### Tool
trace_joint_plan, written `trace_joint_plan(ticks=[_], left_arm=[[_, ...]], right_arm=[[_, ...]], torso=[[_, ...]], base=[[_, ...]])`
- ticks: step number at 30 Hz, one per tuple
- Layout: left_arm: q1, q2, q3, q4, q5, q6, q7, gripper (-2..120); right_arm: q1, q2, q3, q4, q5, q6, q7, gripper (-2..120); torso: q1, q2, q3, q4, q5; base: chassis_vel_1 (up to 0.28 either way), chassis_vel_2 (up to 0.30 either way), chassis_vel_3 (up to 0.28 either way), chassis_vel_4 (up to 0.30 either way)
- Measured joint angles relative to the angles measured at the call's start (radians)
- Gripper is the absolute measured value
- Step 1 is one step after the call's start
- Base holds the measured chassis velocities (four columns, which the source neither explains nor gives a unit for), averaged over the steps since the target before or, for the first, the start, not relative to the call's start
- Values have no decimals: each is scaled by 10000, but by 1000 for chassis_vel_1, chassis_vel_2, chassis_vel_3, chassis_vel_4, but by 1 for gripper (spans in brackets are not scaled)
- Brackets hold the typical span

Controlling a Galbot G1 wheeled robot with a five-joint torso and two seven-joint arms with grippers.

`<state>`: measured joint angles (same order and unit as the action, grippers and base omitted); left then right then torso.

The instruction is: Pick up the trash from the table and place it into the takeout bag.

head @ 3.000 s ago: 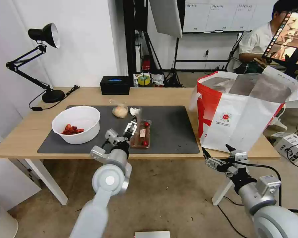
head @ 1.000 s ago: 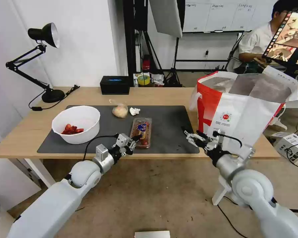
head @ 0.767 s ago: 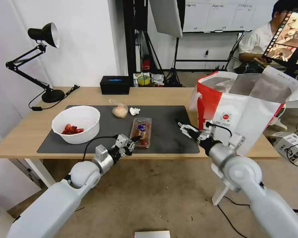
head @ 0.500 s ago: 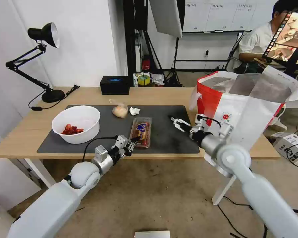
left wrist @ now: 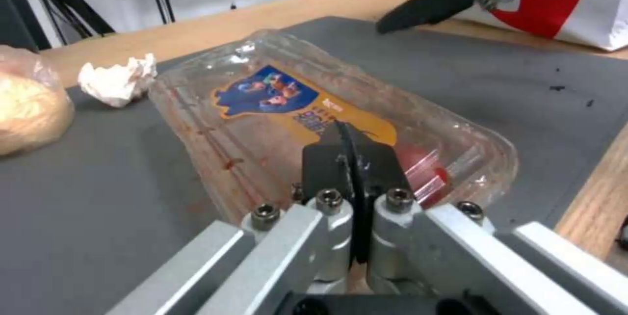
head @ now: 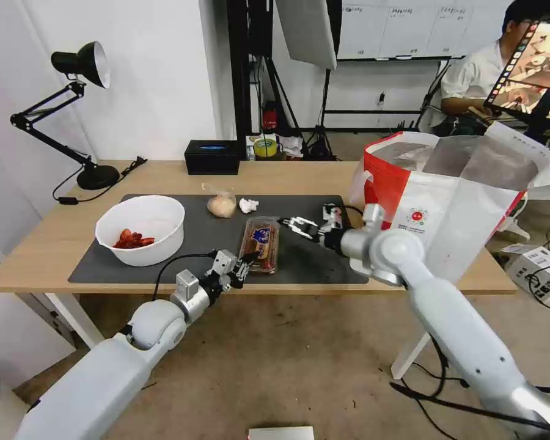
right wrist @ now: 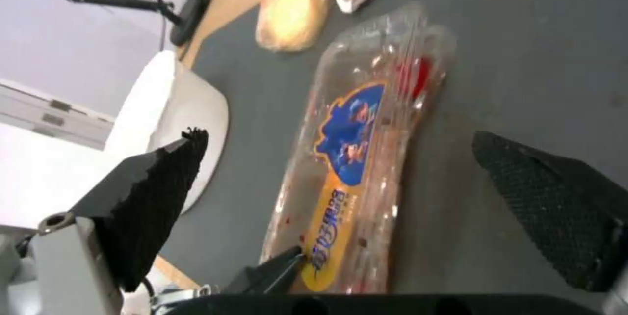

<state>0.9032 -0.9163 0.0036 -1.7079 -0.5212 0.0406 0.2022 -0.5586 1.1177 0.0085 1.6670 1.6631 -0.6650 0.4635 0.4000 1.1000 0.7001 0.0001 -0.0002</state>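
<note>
My arms are pale grey-white, smooth and tubular, with round joint housings. A black cable loops from my left forearm to the silver wrist block. My left gripper (left wrist: pixel 350 158) has silver aluminium links fastened by hex-socket screws and flat black pads. My right gripper (right wrist: pixel 340 197) carries black, cross-hatched, wedge-shaped fingertips (right wrist: pixel 164 192).

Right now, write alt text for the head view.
The right tool, open, reaches across the grey mat toward the clear tomato tray, while the left tool, shut, sits at the tray's near end. A white bowl stands left, the takeout bag right.
</note>
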Motion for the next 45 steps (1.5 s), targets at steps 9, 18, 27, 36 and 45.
trace_joint_plan(ticks=[9, 18, 27, 36, 45], left_arm=[[2, -59, 3, 64, -10, -63, -10, 0], [-58, -78, 6, 81, -57, -120, -15, 0], [-59, -77, 14, 79, -85, -198, -20, 0], [38, -67, -11, 40, -98, -344, -20, 0], [57, -46, -31, -22, -184, -407, -15, 0]], right_arm=[[389, 755, -225, -791, 256, -469, 803, 100], [653, 1108, -412, -1368, 551, -597, 984, 100], [1009, 1511, -645, -1914, 1122, -597, 1440, 100], [1198, 1803, -778, -2268, 1353, -586, 1615, 100], [1344, 1911, -866, -2506, 1636, -572, 1840, 93]], torso=[[0, -1, 0, -1, 1], [0, 0, 0, -1, 2], [0, 0, 0, -2, 1], [0, 0, -1, -1, 1], [-3, 1, -3, -4, 2]], base=[[0, 0, 0, 0], [0, 0, 0, 0], [0, 0, 0, 0], [0, 0, 0, 0], [0, 0, 0, 0]])
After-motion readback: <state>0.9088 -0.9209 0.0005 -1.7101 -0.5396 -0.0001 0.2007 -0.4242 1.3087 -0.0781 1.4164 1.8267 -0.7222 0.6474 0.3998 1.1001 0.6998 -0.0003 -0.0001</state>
